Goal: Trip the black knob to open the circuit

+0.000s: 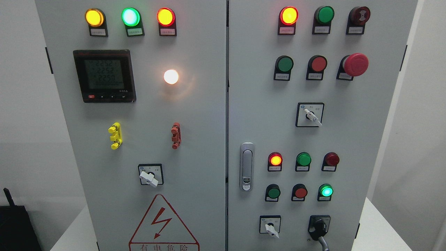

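Note:
The black knob (318, 226) sits in a black square plate at the bottom right of the right cabinet door (264, 115). Its handle points down and slightly left. A slim grey tip (323, 243), which looks like a finger of my right hand, rises from the bottom edge just under the knob and reaches its lower end. The rest of that hand is cut off by the frame. My left hand does not show.
Left of the knob is a white selector switch (270, 228), with rows of lit and unlit pilot lamps and push buttons above. A red mushroom stop button (354, 64) sticks out at the upper right. The door latch (246, 166) sits by the centre seam.

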You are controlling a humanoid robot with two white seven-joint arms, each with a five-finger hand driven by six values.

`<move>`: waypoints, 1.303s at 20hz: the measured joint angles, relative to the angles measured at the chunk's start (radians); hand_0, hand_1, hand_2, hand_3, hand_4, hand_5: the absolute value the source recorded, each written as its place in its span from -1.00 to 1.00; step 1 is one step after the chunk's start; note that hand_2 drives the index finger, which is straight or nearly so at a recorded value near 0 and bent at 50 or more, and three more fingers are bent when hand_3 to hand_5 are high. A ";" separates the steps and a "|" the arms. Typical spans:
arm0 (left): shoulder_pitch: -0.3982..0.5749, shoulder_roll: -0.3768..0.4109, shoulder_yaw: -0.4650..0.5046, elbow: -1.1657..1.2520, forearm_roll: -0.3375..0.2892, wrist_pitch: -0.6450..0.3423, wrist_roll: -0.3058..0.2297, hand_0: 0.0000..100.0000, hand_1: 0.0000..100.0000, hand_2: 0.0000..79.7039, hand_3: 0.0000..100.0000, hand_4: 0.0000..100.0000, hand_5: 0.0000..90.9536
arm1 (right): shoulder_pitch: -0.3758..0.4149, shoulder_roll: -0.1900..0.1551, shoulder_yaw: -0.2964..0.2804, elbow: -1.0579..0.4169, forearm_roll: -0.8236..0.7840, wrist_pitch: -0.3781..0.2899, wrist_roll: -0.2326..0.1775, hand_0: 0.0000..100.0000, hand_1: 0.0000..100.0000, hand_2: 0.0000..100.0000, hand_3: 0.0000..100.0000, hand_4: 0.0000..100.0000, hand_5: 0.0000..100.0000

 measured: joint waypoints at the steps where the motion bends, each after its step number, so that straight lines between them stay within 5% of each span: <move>1: 0.000 0.000 0.000 0.000 0.000 0.000 0.000 -0.76 -0.22 -1.00 -1.00 -1.00 -1.00 | 0.000 -0.001 -0.001 0.000 0.000 0.000 -0.001 -1.00 -0.76 -0.75 1.00 1.00 1.00; 26: 0.000 0.000 0.000 0.000 0.000 0.000 0.000 -0.76 -0.22 -1.00 -1.00 -1.00 -1.00 | 0.005 -0.018 -0.019 -0.007 -0.001 0.000 0.002 -1.00 -0.75 -0.74 1.00 1.00 1.00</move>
